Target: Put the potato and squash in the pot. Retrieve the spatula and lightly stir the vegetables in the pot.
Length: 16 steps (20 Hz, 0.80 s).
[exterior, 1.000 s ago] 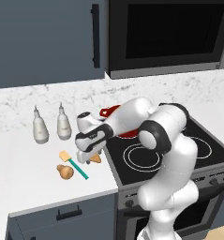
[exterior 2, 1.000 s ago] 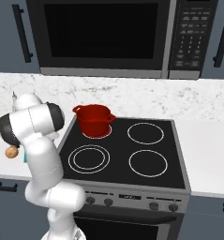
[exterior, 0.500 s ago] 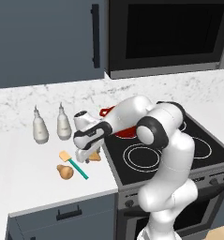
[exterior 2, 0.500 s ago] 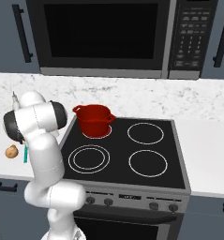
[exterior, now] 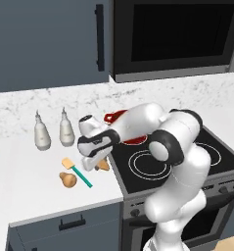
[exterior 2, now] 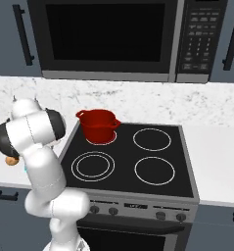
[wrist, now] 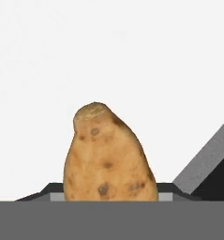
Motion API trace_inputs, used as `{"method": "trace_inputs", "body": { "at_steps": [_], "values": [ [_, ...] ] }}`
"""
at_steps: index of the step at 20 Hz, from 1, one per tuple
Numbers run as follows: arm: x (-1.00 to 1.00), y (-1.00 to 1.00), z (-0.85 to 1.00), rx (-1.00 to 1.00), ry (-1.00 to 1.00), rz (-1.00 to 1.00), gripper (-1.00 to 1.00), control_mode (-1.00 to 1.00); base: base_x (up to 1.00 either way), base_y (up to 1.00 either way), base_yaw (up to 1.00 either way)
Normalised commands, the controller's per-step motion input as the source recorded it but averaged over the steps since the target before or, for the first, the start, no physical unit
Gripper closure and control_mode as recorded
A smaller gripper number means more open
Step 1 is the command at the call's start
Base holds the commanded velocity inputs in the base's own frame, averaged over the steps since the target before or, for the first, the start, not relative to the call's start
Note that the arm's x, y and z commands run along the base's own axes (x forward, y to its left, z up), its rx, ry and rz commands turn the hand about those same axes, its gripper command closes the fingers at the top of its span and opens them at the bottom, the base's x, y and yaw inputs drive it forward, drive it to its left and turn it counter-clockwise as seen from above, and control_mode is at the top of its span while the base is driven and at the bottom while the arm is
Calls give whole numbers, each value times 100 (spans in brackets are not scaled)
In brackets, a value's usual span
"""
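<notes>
Left base view: behind and left of the arm, looking forward and down across the tabletop (exterior: 25, 181) toward the stove (exterior: 187, 157). Right base view: behind and right, facing the same stove (exterior 2: 133, 162) and red pot (exterior 2: 97, 125) squarely, from mid distance. Shared by both: stove, pot (exterior: 119, 116), microwave (exterior 2: 108, 39). Hand view: very near, pressed close on the potato (wrist: 108, 157) against pale tabletop.
</notes>
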Motion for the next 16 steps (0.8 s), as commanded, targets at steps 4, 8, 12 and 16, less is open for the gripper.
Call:
{"method": "trace_inputs", "body": {
  "at_steps": [4, 8, 12, 16],
  "values": [
    [-95, -54, 96, 11, -22, 0, 100, -100, 0, 0, 0],
    [-87, -56, 100, 16, -32, 0, 100, -100, 0, 0, 0],
    [-49, -80, 100, 15, -36, -1, 100, -100, 0, 0, 0],
    [-6, -86, 100, 14, -35, -4, 100, -100, 0, 0, 0]
  ]
}}
